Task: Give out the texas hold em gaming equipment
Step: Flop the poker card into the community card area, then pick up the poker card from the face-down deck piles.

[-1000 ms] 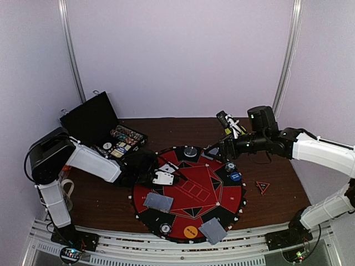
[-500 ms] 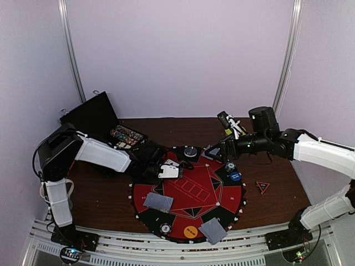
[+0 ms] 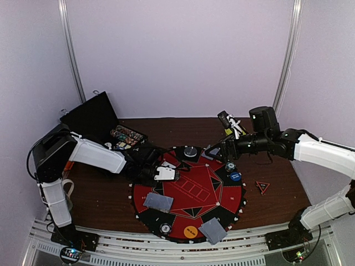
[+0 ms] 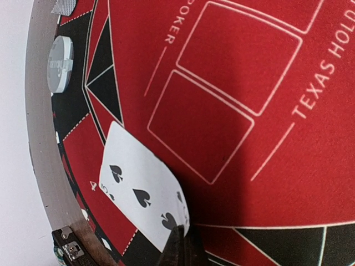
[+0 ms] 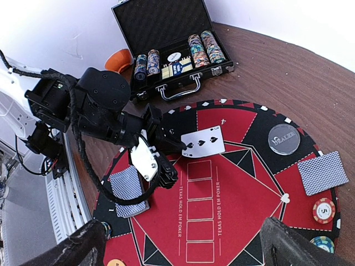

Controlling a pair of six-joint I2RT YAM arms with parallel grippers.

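Observation:
My left gripper [image 4: 180, 244] is shut on the corner of a face-up three of spades [image 4: 138, 183] and holds it just over the far left part of the red-and-black mat [image 4: 266, 66]. The card also shows in the right wrist view [image 5: 202, 142]. In the top view the left gripper [image 3: 173, 166] is at the mat's far left. Grey-blue-backed cards lie at the left [image 3: 158, 201], the front [image 3: 213, 230] and the back [image 3: 211, 151]. Chips [image 3: 230, 166], a blue button [image 3: 236, 177] and an orange button [image 3: 190, 231] sit on the rim. My right gripper [image 5: 183, 249] is open and empty, above the mat's far right [image 3: 219, 148].
An open black case [image 3: 105, 130] with chip rows and a card deck stands at the back left, beside the left arm. A round dealer disc [image 3: 190, 151] lies at the mat's back. A small red triangle [image 3: 262, 187] lies on the wood at the right.
My left gripper has carried the spade card a little farther onto the mat, toward its back. The right arm has hardly moved.

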